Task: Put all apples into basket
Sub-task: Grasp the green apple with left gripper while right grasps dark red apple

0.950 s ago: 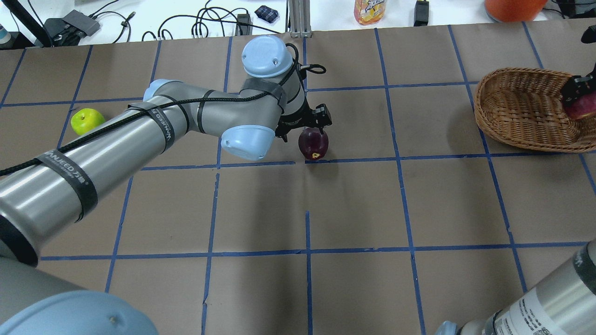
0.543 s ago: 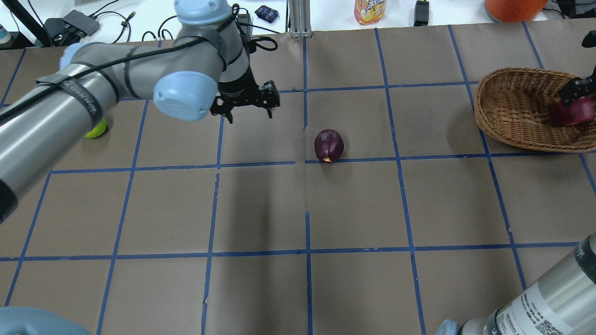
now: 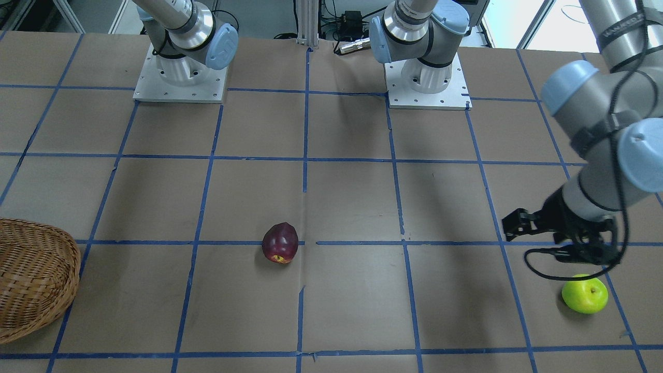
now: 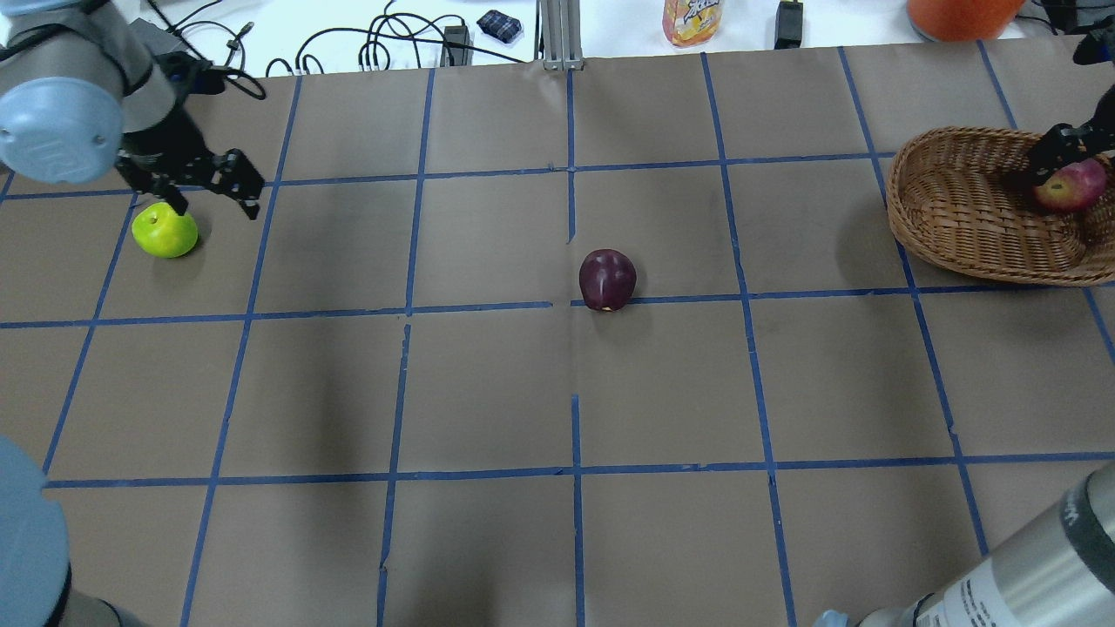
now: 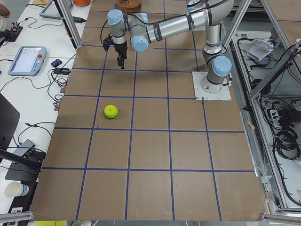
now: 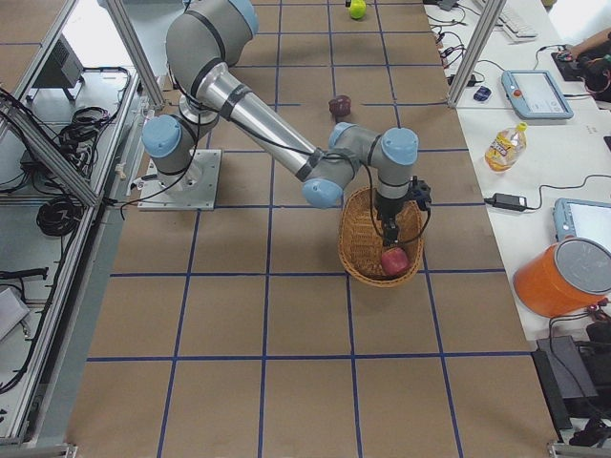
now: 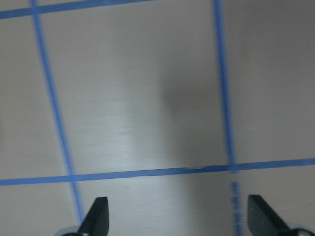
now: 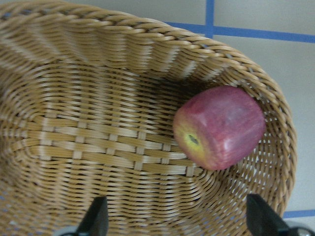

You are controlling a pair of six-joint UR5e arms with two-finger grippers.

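Left gripper (image 7: 177, 206) hangs with fingers spread on nothing, near the bright yellow-green apple (image 4: 165, 231). Right gripper (image 8: 177, 209), jaws also apart, hovers over the shallow woven light-brown wicker basket (image 4: 958, 209), where the streaky red apple (image 4: 1071, 185) lies (yellow end showing). The dark maroon apple (image 4: 607, 279) sits mid-table, well apart from both.

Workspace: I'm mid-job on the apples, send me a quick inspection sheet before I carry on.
Surface: brown paper table with a blue tape grid.
Job's things: red apple lies inside the basket; maroon apple mid-table and green apple at the left end, both outside it.
Clutter: nothing seen on the paper.
Grippers: left tool open, empty, raised near the green apple; right tool open over the basket, clear of the red apple.
Cables: black cable runs along the left arm; loose cables on the white bench.
Surroundings: bottle and orange bucket on that bench.
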